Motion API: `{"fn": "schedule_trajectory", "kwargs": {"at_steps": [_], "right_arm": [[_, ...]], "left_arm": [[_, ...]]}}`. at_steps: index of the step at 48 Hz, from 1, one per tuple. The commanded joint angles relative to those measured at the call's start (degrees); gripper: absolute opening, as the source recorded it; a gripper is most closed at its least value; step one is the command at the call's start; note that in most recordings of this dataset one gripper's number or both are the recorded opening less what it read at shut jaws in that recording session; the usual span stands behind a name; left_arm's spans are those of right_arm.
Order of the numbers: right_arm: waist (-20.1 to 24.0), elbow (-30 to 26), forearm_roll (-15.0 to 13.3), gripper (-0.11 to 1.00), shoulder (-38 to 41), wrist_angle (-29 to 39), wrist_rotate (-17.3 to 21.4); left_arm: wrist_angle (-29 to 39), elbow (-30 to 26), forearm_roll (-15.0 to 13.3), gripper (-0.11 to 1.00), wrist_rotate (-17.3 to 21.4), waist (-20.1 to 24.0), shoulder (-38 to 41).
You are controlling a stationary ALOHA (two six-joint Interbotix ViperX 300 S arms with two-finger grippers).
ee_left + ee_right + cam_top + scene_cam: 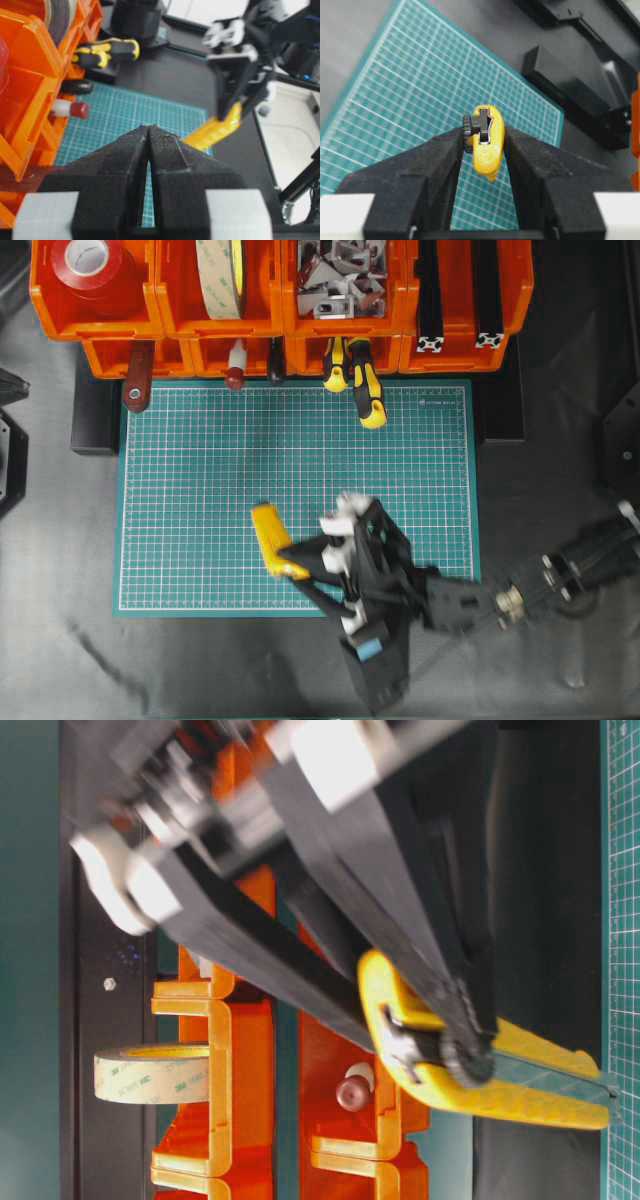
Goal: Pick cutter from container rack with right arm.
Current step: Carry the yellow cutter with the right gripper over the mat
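Left to right in the overhead view. Container rack runs along the top edge: red tape roll in the far-left bin, a pale tape roll next, metal brackets in the third. Yellow-and-black screwdrivers hang out of the lower row, untouched.

Left tool: fingers pressed tip to tip, nothing between them, parked near the rack side, not involved.

Green cutting mat covers the middle of the surface. Cutter is above the mat's lower middle, well apart from the rack, clear of its bin.

Right tool: narrow gap, clamped on the cutter body, one finger each side; the slider knob shows just above the fingertips in the right wrist view. Grip looks square, cutter sticking out past the tips.

Status, my read: pick is effectively done, cutter extracted and held off the rack. What's left, if anything, is carrying it clear or setting it down; the pictures don't show a target.
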Motion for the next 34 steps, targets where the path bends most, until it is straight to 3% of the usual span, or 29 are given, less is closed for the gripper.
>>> {"fn": "schedule_trajectory", "kwargs": {"at_steps": [1,19,34], "right_arm": [[-1.49,0.44,-1.14,0.28,-0.79,-2.99,0.18],[-5.89,3.43,-1.41,0.28,2.11,-8.17,0.26],[-6.50,4.83,-0.53,0.28,3.34,-8.88,0.70]], "left_arm": [[-0.35,-1.67,0.18,0.01,-0.09,0.09,0.44],[-0.35,-1.32,0.18,0.01,-1.05,0.53,0.70],[-0.70,-1.05,0.18,0.01,-1.23,1.49,1.05]]}}
